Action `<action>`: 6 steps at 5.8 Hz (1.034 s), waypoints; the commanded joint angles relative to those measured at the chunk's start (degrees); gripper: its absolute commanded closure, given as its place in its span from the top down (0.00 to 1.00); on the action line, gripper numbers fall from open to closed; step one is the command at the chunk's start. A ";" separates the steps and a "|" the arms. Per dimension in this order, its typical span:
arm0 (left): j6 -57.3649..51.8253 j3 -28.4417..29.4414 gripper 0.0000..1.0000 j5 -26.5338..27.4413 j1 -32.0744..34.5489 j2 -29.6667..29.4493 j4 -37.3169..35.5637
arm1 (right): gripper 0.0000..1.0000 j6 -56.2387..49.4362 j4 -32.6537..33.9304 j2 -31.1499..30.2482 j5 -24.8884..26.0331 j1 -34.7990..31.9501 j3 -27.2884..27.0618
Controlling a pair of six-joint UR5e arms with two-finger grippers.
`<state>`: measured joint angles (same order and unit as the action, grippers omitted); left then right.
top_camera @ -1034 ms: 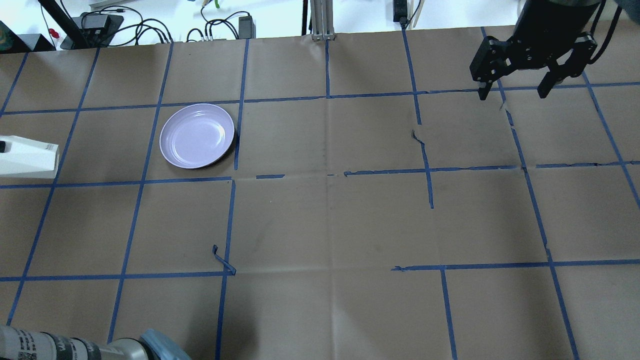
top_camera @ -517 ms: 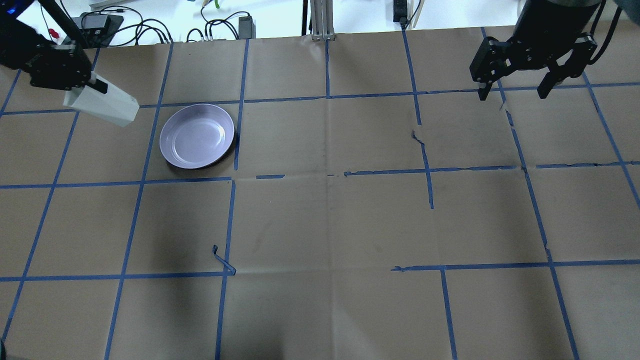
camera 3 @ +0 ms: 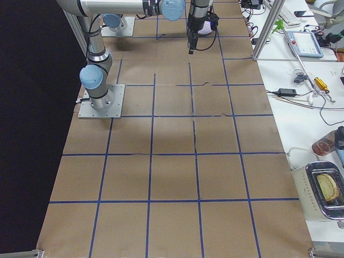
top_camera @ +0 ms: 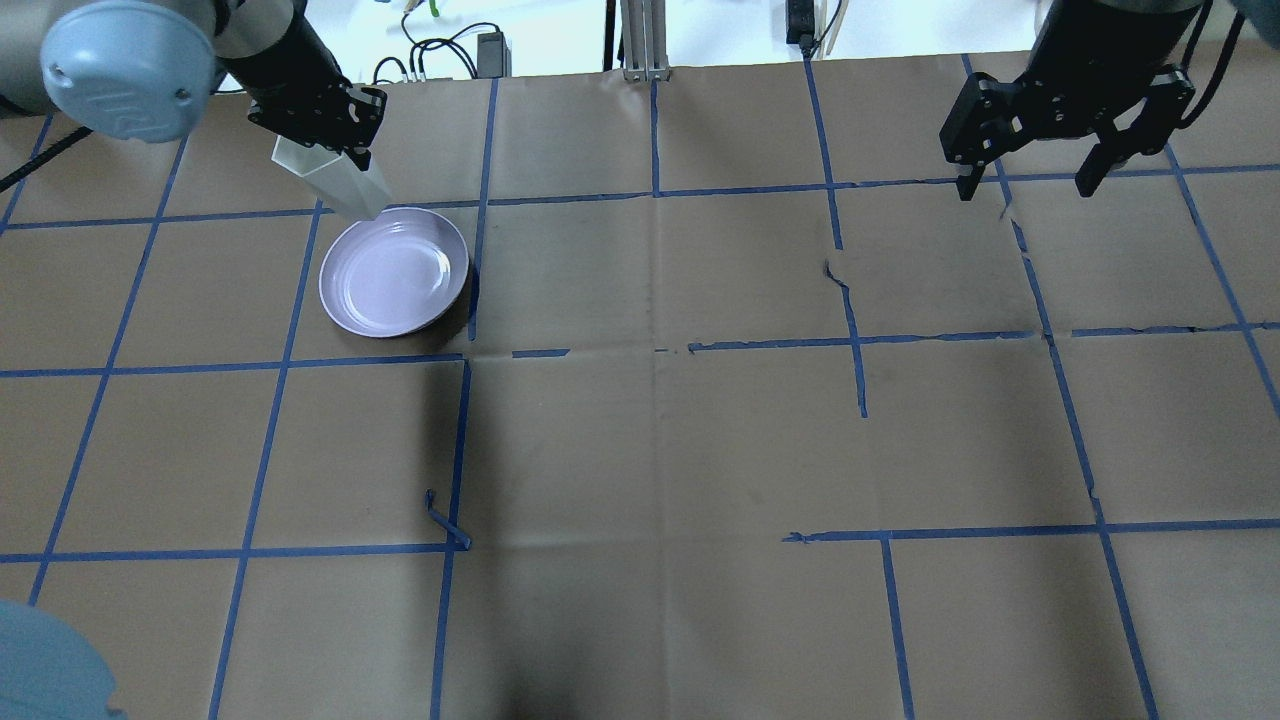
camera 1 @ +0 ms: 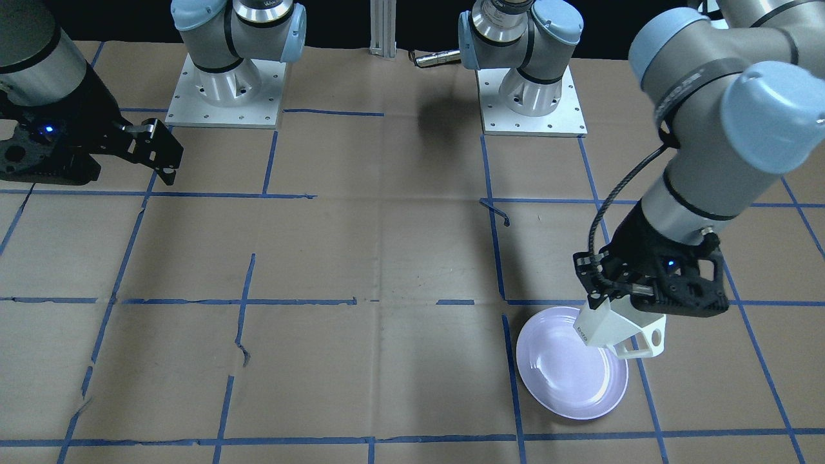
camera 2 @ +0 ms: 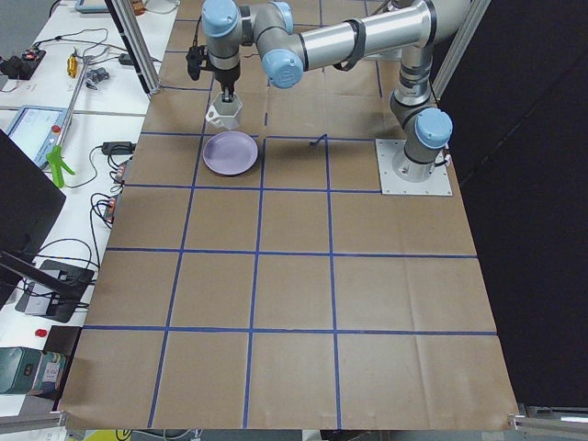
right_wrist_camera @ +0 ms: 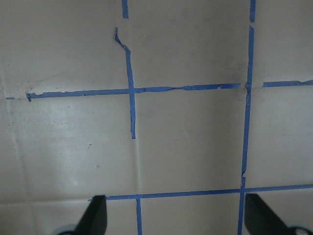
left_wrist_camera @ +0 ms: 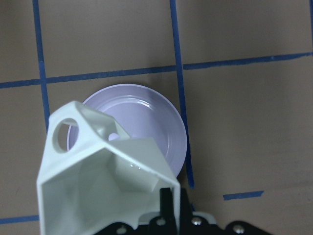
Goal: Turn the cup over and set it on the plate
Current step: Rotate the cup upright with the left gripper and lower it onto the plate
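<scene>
The white faceted cup (top_camera: pixel 340 186) hangs in my left gripper (top_camera: pixel 322 150), which is shut on its rim. Its mouth faces up toward the gripper and its narrow base points down, tilted. The cup (camera 1: pixel 612 330) hovers just over the edge of the lavender plate (camera 1: pixel 567 383), with its handle turned away from the plate's middle. The left wrist view looks into the cup's mouth (left_wrist_camera: pixel 102 186), with the plate (left_wrist_camera: pixel 156 117) below it. The plate (top_camera: pixel 394 271) lies flat on the brown paper. My right gripper (top_camera: pixel 1028 186) is open and empty, far off to the right; the right wrist view shows its fingertips (right_wrist_camera: pixel 95 218) over bare paper.
A curl of loose blue tape (top_camera: pixel 447 525) sticks up in front of the plate. The tape is torn near the middle right (top_camera: pixel 835 270). Cables and power bricks (top_camera: pixel 440 55) lie beyond the far edge. Both arm bases (camera 1: pixel 222 84) stand at the robot side.
My left arm has swung in from the left edge, carrying the cup to just above the plate's far-left rim. The cup has turned from lying sideways toward base-down. The right gripper has not moved.
</scene>
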<state>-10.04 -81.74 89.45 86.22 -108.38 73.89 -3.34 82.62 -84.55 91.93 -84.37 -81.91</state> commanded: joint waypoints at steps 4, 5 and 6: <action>-4.90 -3.33 0.00 4.22 0.53 -11.06 -3.76 | 1.00 0.00 0.00 0.00 0.00 0.00 0.00; -5.86 -4.56 0.00 5.37 0.36 -11.07 -3.93 | 1.00 0.00 -0.09 0.00 0.00 0.00 0.00; -6.13 -5.01 0.00 5.21 -0.69 -11.07 -3.93 | 1.00 0.00 0.00 0.00 0.00 0.00 0.00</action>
<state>-15.76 -86.09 94.36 86.27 -119.35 70.01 -3.34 82.57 -84.55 91.93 -84.38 -81.91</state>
